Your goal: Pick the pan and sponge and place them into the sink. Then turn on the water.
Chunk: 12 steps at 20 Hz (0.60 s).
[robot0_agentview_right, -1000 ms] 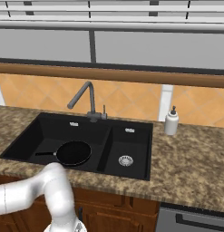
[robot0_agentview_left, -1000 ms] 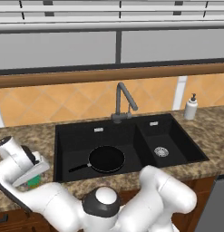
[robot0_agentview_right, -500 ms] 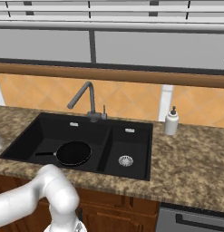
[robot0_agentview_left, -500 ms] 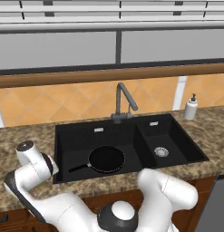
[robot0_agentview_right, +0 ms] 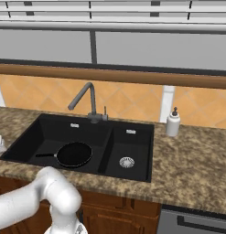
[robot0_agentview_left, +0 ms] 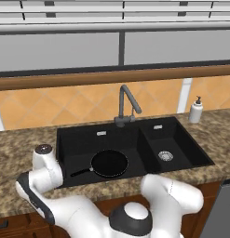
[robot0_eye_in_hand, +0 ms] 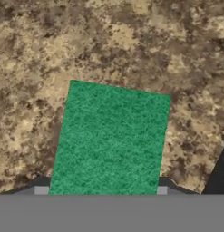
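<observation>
Directly below the hand, the small rectangular green-topped sponge [robot0_eye_in_hand: 111, 140] is seen flat on the speckled brown stone desk [robot0_eye_in_hand: 131, 41], whether the fingers pinch it cannot be told, and the round black frying pan [robot0_agentview_left: 109, 163] is seen in the black double-basin sink [robot0_agentview_left: 81, 142].

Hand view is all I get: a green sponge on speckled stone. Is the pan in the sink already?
Observer: Yes, the pan lies in the sink's wide left basin, with its handle pointing left.
Operator: Is water running?
Observer: No stream shows at the faucet.
Operator: Anything else on the counter?
Observer: A white soap bottle stands to the right of the sink.
</observation>
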Tool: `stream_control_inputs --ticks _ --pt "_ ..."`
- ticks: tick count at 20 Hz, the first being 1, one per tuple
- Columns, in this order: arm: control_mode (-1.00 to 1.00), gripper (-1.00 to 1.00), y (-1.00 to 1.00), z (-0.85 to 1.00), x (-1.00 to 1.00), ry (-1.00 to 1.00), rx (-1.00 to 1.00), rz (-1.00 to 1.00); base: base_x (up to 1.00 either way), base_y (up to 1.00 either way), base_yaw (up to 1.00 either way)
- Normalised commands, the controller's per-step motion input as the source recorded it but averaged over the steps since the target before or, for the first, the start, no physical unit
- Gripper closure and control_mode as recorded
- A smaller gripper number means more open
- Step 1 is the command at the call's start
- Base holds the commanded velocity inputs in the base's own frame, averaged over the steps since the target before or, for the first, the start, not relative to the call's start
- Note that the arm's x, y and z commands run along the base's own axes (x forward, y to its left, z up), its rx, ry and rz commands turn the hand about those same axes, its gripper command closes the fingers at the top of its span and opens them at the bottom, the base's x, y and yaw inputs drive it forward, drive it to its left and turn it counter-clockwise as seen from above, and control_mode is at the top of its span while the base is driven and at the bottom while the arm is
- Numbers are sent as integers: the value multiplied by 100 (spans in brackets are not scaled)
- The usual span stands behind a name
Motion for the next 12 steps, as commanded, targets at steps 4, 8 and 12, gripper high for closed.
stream_control_inputs --ticks 4,8,12 --pt "-100 100 -58 44 -46 -17 4 -19 0 0 0" --pt "-100 100 -65 82 -35 -23 2 -31 0 0 0" --pt "-100 100 -67 72 -22 -20 2 -41 0 0 0"
